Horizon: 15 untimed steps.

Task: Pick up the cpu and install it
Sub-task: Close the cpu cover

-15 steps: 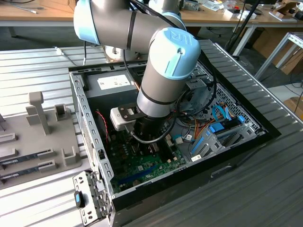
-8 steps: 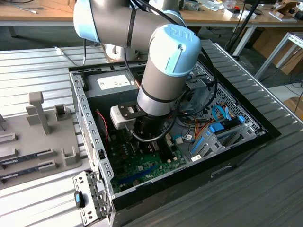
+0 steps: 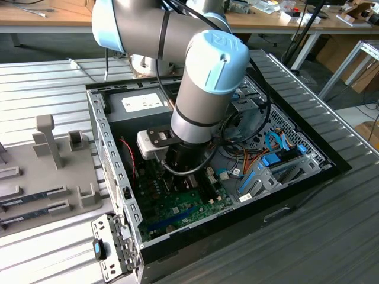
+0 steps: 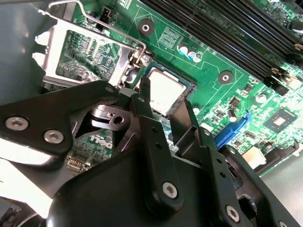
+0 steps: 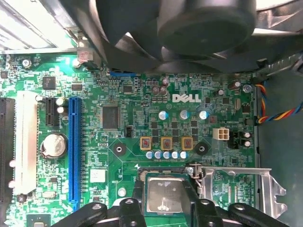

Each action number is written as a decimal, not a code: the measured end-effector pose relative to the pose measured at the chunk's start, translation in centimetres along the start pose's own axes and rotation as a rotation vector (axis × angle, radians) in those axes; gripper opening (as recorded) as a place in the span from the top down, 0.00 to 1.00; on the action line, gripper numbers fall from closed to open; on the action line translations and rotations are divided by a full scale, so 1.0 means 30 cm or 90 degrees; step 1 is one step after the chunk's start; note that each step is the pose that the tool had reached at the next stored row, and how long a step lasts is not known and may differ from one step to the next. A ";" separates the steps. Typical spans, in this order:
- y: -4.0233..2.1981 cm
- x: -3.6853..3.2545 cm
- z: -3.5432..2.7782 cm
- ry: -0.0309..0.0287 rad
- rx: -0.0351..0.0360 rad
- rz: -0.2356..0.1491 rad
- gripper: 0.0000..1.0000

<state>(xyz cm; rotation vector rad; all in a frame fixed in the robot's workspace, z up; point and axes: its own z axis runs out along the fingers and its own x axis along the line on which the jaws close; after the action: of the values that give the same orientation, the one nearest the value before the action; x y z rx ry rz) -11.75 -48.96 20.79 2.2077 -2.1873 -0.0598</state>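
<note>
The cpu (image 4: 166, 89), a silvery square chip with a thin green rim, lies flat in the motherboard's socket; it is also the cpu (image 5: 164, 195) in the first wrist view. My gripper (image 4: 163, 99) reaches down over it, with one black finger (image 4: 143, 97) at one edge of the chip and the other finger (image 4: 183, 113) at the opposite edge. The jaws stand at chip width, shut on the cpu. The socket's metal load plate (image 4: 85, 56) is flipped open beside it, its wire lever (image 4: 94, 14) raised. In the exterior view the arm's wrist (image 3: 207, 83) reaches down into the open computer case (image 3: 112, 171).
A grey power-supply box (image 3: 142, 103) sits at the case's far end. Orange and blue cables (image 3: 272, 157) lie toward the exterior view's right. Black memory slots (image 4: 227, 28) and a blue slot (image 5: 73, 151) run near the socket. A grey parts tray (image 3: 53, 171) lies outside the case.
</note>
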 end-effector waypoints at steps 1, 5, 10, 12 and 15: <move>0.000 -0.003 0.002 0.0000 -0.0001 0.000 0.56; -0.001 -0.010 0.014 0.0015 -0.0004 0.001 0.56; -0.001 -0.010 0.019 0.0186 -0.0005 0.002 0.56; -0.001 -0.010 0.021 0.0236 -0.0007 0.002 0.56; -0.001 -0.010 0.022 0.0234 -0.0005 0.002 0.56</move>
<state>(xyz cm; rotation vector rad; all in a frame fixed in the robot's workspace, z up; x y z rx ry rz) -11.75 -48.67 20.12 2.1868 -2.1714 -0.0199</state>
